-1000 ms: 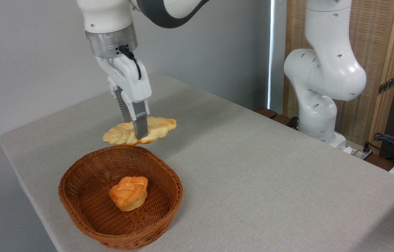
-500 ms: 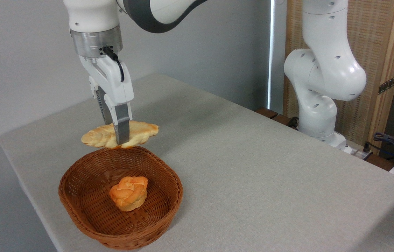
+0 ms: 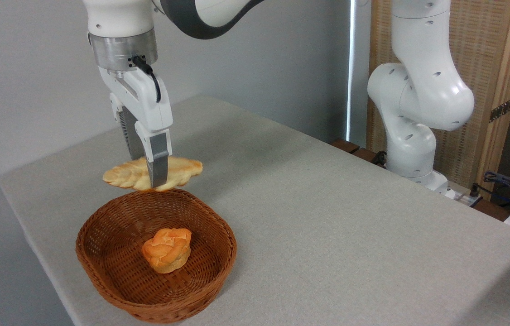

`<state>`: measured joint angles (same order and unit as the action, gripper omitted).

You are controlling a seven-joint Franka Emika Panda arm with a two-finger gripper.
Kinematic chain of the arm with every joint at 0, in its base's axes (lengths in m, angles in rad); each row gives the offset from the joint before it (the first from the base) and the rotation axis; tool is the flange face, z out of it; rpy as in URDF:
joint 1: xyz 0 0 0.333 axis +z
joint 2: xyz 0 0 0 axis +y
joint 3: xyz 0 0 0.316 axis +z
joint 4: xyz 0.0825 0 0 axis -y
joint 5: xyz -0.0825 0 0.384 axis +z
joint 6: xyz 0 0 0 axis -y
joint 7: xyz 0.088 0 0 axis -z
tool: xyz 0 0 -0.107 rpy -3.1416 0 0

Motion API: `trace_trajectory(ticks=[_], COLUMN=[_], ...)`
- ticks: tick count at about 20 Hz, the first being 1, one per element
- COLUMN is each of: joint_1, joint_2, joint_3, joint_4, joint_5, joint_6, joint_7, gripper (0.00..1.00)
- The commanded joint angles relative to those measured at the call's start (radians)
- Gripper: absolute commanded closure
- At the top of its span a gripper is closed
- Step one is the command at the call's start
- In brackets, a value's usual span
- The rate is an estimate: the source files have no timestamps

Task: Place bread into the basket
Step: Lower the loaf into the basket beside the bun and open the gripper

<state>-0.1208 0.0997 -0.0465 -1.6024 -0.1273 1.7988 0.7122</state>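
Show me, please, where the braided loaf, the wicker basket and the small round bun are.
braided loaf (image 3: 123, 176), fixed camera, on its left half, beside the fingers.
wicker basket (image 3: 228, 235), fixed camera, on its braided rim, right side.
small round bun (image 3: 166, 249), fixed camera, on its knotted top.

There are two pieces of baked goods: one long braided bread (image 3: 178, 171) and one small round knotted bun (image 3: 167, 249). There is one woven basket (image 3: 101, 271), and one of the two pieces, the bun, lies inside it. One table (image 3: 327, 226) is in view. One robot arm (image 3: 418, 99) shows, ending in one gripper (image 3: 153, 181) with two fingers.
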Motion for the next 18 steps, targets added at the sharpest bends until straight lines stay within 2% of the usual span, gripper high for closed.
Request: trace_trajectory(ticks=[1,4,10,13,18], joint_1=[0.004,0.004,0.004,0.004,0.004], joint_2=[0.005,0.005,0.0,-0.003,-0.037], joint_3=[0.016,0.039,0.051,0.056,0.079], joint_4=[0.025,0.036,0.036,0.036,0.044], joint_5=[-0.078,-0.109,-0.106,-0.088,-0.017], joint_6=[0.002,0.002,-0.004,-0.056,-0.073], joint_7=[-0.06,-0.068,-0.068,-0.066,-0.027], gripper=[0.0,0.0,0.0,0.0,0.0])
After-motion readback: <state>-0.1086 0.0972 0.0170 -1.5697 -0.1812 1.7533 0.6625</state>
